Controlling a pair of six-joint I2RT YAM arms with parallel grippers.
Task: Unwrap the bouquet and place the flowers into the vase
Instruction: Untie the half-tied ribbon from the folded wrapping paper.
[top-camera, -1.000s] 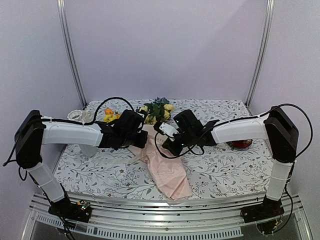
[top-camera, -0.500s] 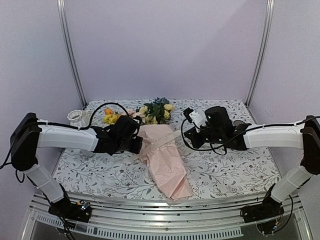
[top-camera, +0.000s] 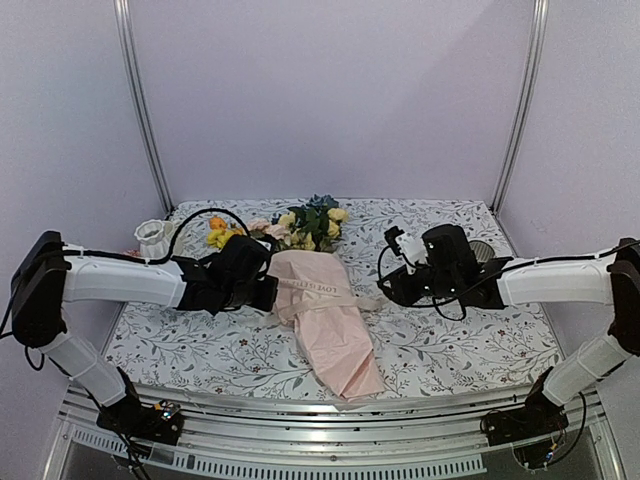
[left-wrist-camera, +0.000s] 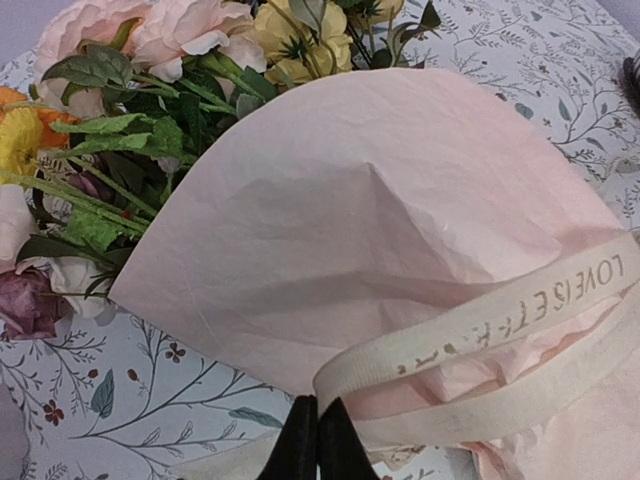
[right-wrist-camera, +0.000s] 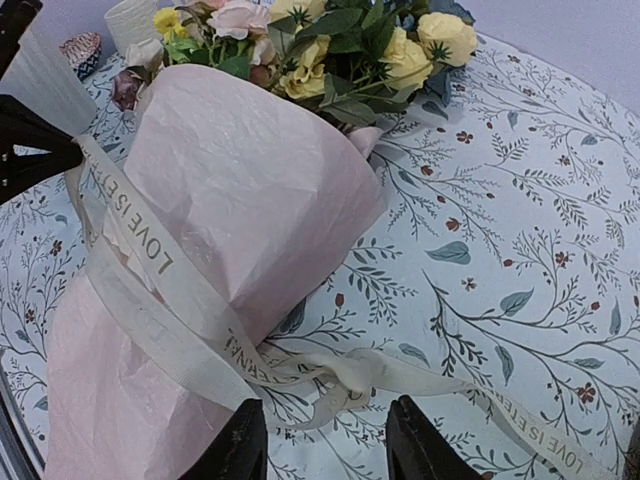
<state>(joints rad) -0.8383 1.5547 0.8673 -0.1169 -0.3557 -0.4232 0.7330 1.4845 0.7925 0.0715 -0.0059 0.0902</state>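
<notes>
Lying on a floral-print tablecloth (top-camera: 450, 340), pale pink paper-wrapped bouquet (top-camera: 325, 320); left gripper (left-wrist-camera: 318, 440) closed, apparently pinching its cream printed ribbon (left-wrist-camera: 480, 330); right gripper (right-wrist-camera: 325, 445) fingers parted, empty, near the knot (right-wrist-camera: 340, 385).

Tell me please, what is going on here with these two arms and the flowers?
Two robot arms are working on a bouquet that lies on the table. The left gripper is shut and appears to pinch the cream ribbon at the bouquet's left side. The right gripper is open and holds nothing; the ribbon's knot lies just ahead of it. The pink paper is still wrapped around the stems, with the ribbon looped over it. The white vase at the far left holds no flowers yet.
</notes>
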